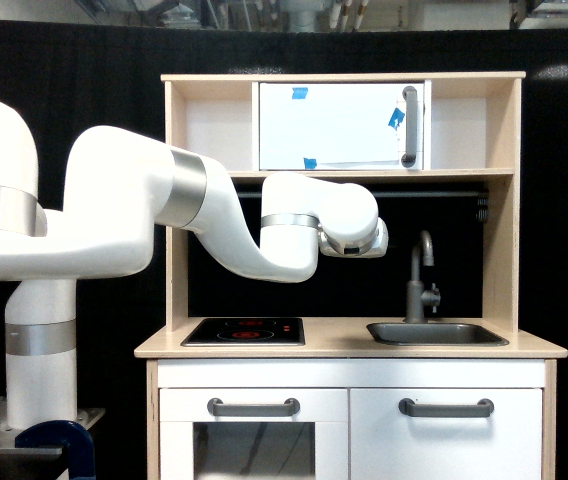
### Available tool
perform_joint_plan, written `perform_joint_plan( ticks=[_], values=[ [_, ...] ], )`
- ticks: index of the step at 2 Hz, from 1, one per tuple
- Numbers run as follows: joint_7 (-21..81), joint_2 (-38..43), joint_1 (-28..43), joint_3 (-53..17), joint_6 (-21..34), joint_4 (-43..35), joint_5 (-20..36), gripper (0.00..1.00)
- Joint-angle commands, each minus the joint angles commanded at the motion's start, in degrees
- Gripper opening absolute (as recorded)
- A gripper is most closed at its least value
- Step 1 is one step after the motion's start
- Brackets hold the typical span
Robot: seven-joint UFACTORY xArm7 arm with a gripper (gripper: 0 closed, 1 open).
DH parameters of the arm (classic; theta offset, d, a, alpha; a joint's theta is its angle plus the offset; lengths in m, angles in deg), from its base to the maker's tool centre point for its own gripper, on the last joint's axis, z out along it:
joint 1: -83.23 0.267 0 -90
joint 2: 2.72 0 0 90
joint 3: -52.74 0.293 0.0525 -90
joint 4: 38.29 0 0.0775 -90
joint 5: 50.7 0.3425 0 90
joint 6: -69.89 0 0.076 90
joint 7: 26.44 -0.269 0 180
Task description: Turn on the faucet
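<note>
While the big white arm (114, 215) stands on its post at the exterior view's left, it bends out sideways toward a toy kitchen (349, 350) made of pale wood. Its elbow folds in front of the kitchen's left post, and its round end sits up under the shelf, over the counter (339, 345). The gripper (364, 243) is at that end, but it is too small and tucked in to show, so I cannot tell if its fingers are spread or pressed together. It holds nothing that I can see. Below it, on the left part of the counter, lies a black stove top (244, 331) with red rings. Up above is a white cupboard door (341, 125) with bits of blue tape and a grey handle. Further right stands the faucet (419, 280), dark grey, straight up, with a hooked spout at the top and a small knob on its right side. It rises from the back edge of the dark sink (437, 333). The gripper is near the faucet, to its left and a bit higher than the spout, not touching it. Two grey bar handles sit on the white fronts below the counter.
</note>
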Motion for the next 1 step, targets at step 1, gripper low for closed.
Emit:
perform_joint_plan(
  ticks=[1],
  values=[
    [-0.01,-0.69,-4.45,0.31,1.56,2.78,-0.95,1.0]
  ],
)
